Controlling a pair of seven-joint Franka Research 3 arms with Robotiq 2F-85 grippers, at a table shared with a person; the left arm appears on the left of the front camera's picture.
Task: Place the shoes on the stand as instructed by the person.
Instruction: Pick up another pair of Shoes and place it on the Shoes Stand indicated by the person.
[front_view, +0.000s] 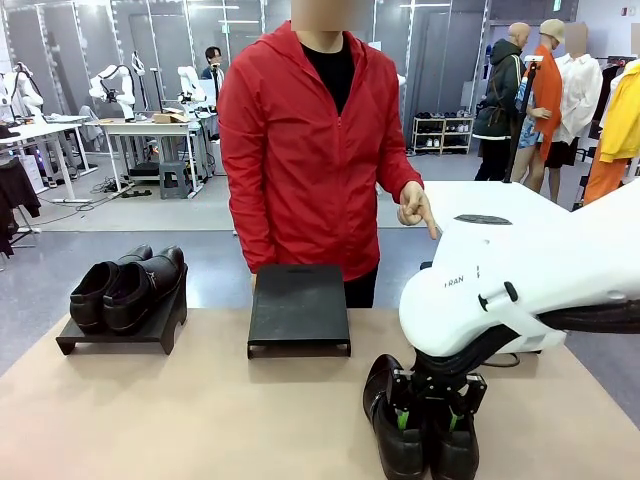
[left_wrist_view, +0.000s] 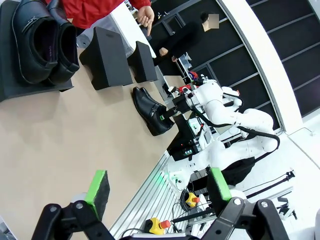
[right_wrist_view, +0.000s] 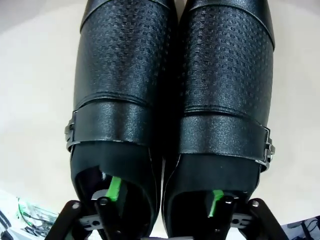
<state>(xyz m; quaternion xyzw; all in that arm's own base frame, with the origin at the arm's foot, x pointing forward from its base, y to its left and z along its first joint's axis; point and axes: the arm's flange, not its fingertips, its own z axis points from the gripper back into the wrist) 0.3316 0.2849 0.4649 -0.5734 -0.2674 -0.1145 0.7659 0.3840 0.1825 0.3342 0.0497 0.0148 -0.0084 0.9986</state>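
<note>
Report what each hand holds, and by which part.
Left hand: nothing, open. Right hand: one finger in each heel opening of the strapped shoes; a firm grip cannot be told.

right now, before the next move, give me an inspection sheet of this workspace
surface: tan table; middle stand bare
job's things: plain shoes on left stand; strap shoes on table; person's hand points down
clutter: nothing seen
hands: right hand open, one finger inside each strap shoe; left hand open, empty
cables: tangle on far floor
surroundings: people, shoe shelf behind
</note>
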